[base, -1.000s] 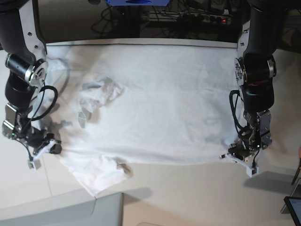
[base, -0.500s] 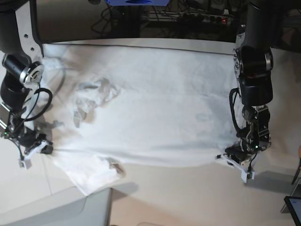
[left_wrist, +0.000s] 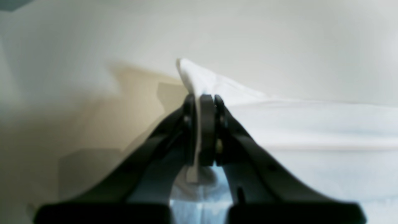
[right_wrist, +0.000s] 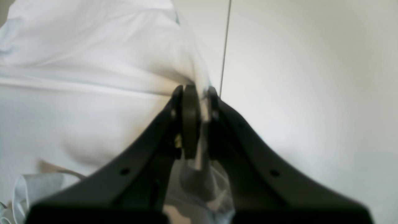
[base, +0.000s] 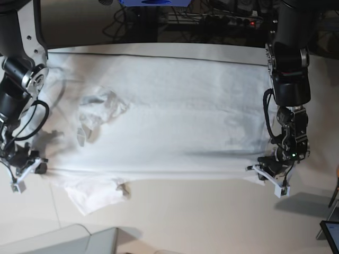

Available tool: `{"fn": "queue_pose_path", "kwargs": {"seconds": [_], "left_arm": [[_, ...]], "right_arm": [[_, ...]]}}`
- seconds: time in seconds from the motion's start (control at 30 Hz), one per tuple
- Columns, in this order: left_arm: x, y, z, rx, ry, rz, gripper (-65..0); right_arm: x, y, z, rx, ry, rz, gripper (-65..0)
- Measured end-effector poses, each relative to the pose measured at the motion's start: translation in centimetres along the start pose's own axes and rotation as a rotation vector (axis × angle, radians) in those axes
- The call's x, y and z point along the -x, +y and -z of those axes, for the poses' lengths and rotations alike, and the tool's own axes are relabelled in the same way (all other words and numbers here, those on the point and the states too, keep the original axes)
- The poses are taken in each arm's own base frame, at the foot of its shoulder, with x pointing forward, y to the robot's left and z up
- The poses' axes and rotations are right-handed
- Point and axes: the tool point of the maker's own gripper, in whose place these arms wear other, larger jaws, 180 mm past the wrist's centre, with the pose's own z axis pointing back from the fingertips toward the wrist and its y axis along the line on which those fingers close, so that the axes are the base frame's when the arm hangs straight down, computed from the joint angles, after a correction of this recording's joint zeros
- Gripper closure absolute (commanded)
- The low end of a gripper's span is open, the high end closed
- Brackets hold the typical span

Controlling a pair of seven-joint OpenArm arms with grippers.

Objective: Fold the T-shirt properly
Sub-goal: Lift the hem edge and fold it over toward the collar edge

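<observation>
Base view overhead facing down, wrist views low, close behind each hand, all sharing the T-shirt [base: 175,111]

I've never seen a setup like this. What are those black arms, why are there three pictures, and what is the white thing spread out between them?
You are looking at one robot with two black arms working over a pale table. The wide picture is taken from above and takes in everything. The other two come from small cameras mounted on each wrist, looking along that arm's pincer.

The white thing is a T-shirt, spread across the table, wrinkled, with one sleeve bunched at the near edge.

One oddity: the left pincer appears on the right of the overhead picture, and the right pincer on its left. Each is shut on the near edge of the shirt. The wrist pictures show it clearly: in both the left and the right, white cloth is squeezed between the two dark fingers.
</observation>
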Motion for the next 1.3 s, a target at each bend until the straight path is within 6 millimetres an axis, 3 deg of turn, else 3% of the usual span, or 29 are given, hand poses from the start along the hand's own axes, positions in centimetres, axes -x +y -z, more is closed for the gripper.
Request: {"fn": "queue_pose_path", "kwargs": {"seconds": [0.17,0.3,0.43,0.57,0.93,1.1,1.3], "left_arm": [[-0.1,-0.8,-0.7,0.011,-0.003,0.031,0.0],[-1.3,-1.7,-1.8,0.023,-0.025,0.064,0.0],[-2.2,-2.4,-2.8,0.029,-0.059,0.093,0.0],[-1.3,-2.7,-3.2,0.028,-0.049,0.108,0.0],[1.5,-3.1,-3.3,0.039,-0.007,0.114,0.0],[0.6,-3.9,-4.2,0.050,-0.046,0.137,0.0],[1.3,-4.0,-5.1,0.042,-0.012,0.165,0.0]], "right_arm": [[0.7,-0.5,-0.6,0.022,0.042,-0.016,-0.3],[2.2,-1.1,-1.3,0.053,0.096,-0.032,-0.3],[2.2,-1.0,-2.2,0.088,0.104,-0.063,-0.3],[1.3,-0.8,-3.3,0.124,0.084,-0.096,-0.3],[2.1,-1.3,-5.8,0.195,0.172,-0.137,-0.3],[3.6,-1.7,-6.8,0.223,0.227,-0.144,-0.3],[6.7,-0.9,-6.8,0.230,0.291,-0.150,-0.3]]}}
